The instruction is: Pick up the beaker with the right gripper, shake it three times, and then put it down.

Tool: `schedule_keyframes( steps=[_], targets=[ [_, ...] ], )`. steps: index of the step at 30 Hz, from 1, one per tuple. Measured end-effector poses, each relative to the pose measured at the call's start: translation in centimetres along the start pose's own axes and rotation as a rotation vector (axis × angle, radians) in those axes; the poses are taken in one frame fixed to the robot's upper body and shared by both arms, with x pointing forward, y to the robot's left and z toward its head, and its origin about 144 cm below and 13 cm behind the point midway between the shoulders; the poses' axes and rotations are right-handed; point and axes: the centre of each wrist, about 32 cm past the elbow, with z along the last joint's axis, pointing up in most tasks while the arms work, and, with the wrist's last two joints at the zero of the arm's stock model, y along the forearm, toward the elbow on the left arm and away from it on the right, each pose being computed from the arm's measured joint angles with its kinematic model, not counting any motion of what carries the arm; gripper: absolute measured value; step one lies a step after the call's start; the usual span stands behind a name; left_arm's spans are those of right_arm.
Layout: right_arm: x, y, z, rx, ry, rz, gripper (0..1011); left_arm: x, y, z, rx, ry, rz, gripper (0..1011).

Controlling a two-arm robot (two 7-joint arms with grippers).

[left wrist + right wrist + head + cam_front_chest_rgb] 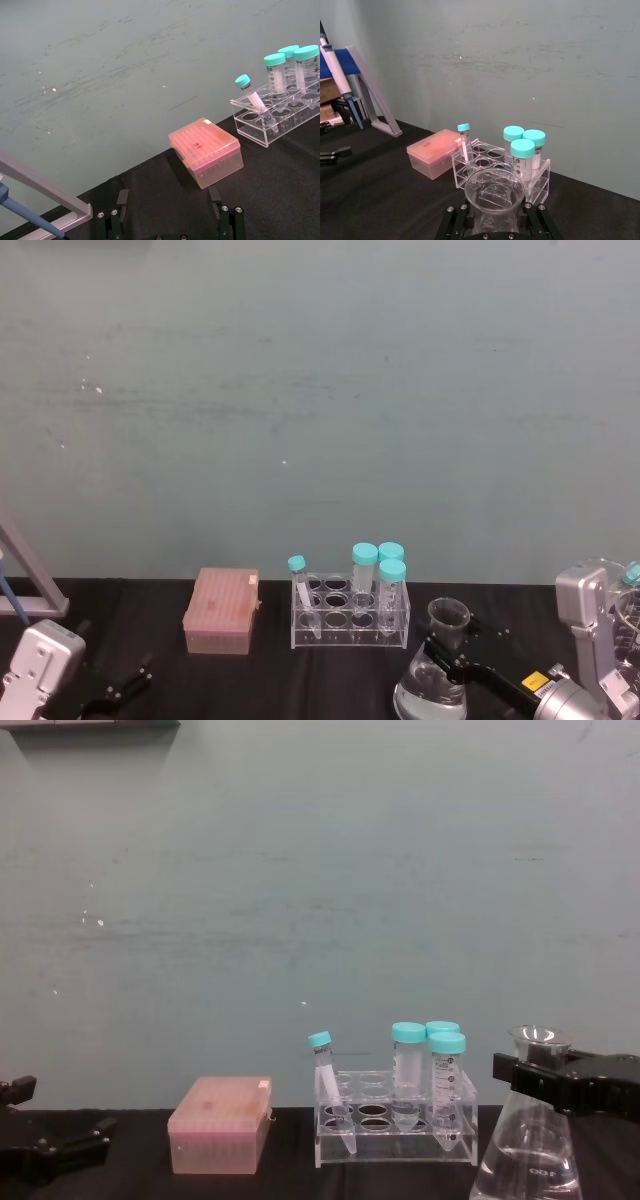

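Observation:
The beaker (449,615) is a clear conical flask standing at the front right of the black table, just right of the tube rack. My right gripper (452,645) reaches in from the right and is shut on its narrow neck, below the flared rim. From the side, the black fingers (560,1084) cross the neck of the beaker (528,1150). In the right wrist view the round rim of the beaker (494,186) sits between the two fingers (455,220). My left gripper (125,680) rests open and empty at the front left.
A clear rack (350,615) with teal-capped tubes stands left of the flask. A pink tip box (222,612) sits further left. A pipette stand (30,575) occupies the far left. The teal wall runs close behind the table.

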Motion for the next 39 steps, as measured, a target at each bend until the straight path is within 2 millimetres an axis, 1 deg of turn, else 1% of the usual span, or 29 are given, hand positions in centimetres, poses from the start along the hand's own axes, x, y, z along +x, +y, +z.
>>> schedule_keyframes(
  steps=[39],
  targets=[
    [0.02, 0.59, -0.40, -0.012, 0.010, 0.007, 450, 0.00, 0.00, 0.00, 0.000, 0.000, 0.000, 1000]
  ],
)
